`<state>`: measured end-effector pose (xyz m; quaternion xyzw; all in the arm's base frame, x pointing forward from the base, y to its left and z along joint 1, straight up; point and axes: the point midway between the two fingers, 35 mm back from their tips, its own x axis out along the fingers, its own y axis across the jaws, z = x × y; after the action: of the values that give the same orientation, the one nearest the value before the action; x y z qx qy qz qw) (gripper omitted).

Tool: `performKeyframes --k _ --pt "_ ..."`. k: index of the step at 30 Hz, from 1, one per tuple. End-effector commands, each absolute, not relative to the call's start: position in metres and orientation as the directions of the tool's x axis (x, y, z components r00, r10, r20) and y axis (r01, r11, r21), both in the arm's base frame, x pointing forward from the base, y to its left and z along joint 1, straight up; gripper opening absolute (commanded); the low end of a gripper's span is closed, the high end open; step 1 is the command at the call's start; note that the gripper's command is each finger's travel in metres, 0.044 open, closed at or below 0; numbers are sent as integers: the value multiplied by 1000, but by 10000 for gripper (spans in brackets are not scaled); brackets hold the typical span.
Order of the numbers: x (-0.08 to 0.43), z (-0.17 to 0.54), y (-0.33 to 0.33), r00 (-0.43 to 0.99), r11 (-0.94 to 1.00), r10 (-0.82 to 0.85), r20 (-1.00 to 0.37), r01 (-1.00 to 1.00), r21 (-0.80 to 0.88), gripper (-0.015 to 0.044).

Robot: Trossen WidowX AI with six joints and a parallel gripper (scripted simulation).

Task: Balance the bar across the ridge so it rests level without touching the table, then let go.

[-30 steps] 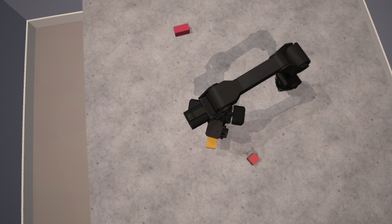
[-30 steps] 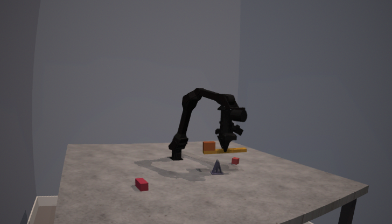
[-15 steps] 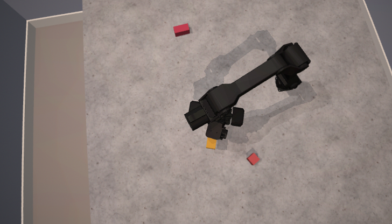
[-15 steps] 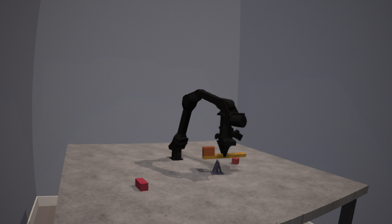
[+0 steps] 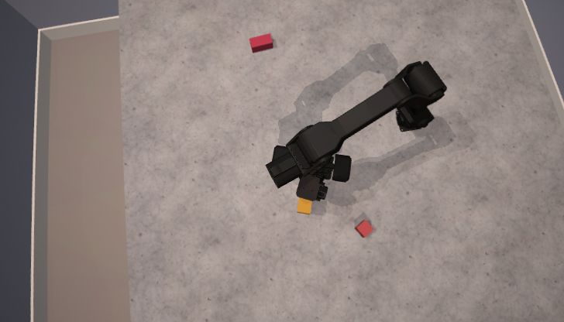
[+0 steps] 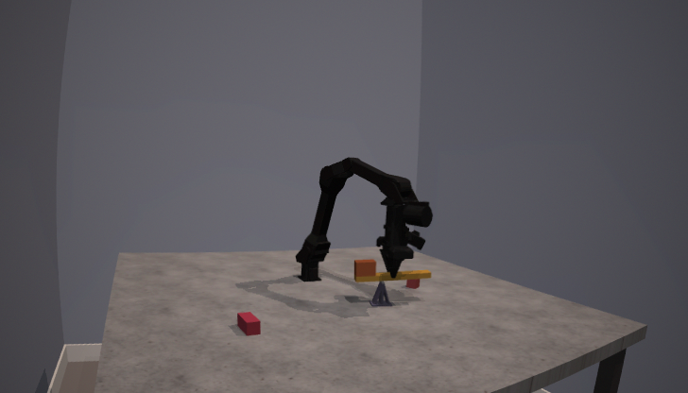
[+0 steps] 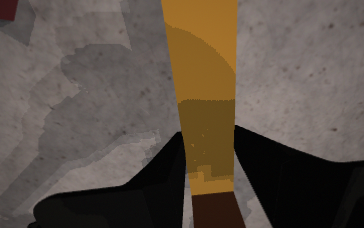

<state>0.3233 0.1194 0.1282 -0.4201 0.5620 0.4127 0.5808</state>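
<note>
From above, the black arm reaches toward the lower left of centre, hiding most of the yellow bar, whose tip pokes out below the claw. One red block lies upper centre, another lower right of the bar.

From the side, the claw points straight down, clamped on the bar, which sits about level right above the dark ridge; contact between them cannot be told. An orange block sits on the bar's left end.

At the wrist, the bar runs up the middle between dark fingers pressed to its sides, above the table.
</note>
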Motion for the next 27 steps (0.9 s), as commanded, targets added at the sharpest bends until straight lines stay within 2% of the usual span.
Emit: performKeyframes --k 1,27 --pt "323 129 120 30 310 11 -999 -950 -25 0" --pt "323 127 120 30 310 11 -999 -950 -25 0"
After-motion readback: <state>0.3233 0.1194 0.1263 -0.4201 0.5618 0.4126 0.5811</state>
